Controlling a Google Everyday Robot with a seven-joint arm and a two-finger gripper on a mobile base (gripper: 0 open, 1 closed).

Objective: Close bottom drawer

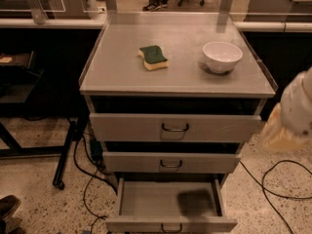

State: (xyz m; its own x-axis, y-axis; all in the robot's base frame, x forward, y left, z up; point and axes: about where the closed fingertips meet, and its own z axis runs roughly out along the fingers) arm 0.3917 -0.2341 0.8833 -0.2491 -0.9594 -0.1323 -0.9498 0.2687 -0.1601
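The slim grey metal bottom drawer (pixel 170 224) stands pulled out nearward, while the end effector (pixel 291 120) hangs at the right, its grip state indeterminable.

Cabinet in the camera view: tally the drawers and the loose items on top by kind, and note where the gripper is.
Drawers: 3 (top drawer, middle drawer, bottom drawer pulled out)
Green sponge: 1
White bowl: 1
Total: 5
The gripper is at the right edge, beside the cabinet, level with the top drawer.
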